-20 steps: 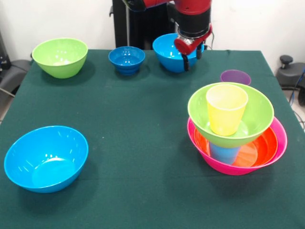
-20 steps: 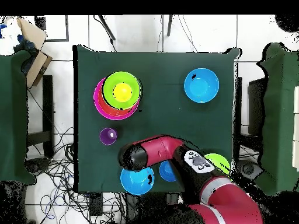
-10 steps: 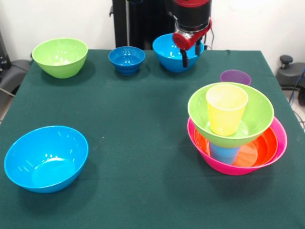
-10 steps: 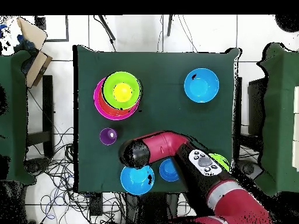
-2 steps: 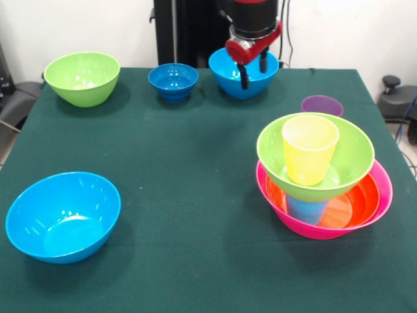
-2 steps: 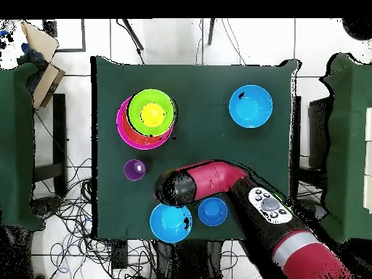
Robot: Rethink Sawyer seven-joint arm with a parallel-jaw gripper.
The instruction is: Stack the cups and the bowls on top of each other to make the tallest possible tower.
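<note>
The tower stands at the right: a large pink bowl (image 5: pixel 386 186) holds an orange bowl (image 5: pixel 362 197) and a light blue cup (image 5: pixel 306 210). On these rests a lime green bowl (image 5: pixel 350 162) with a yellow cup (image 5: pixel 309 151) upright in it. The tower (image 6: pixel 149 116) also shows from above. A purple cup (image 5: pixel 322 105) stands just behind it. My gripper (image 5: pixel 254 72) hangs open and empty just in front of the far bright blue bowl (image 5: pixel 225 70), above its rim. In the overhead view the wrist hides the fingers.
A small dark-blue bowl (image 5: pixel 172 81) and a second lime green bowl (image 5: pixel 81 78) stand along the far edge. Another bright blue bowl (image 5: pixel 62 215) sits near the front left corner. From above, the arm (image 6: pixel 218 182) lies across the table's lower edge.
The gripper has risen and drifted a little left in front of the far bright blue bowl. It stays open. No bowl or cup has moved.
</note>
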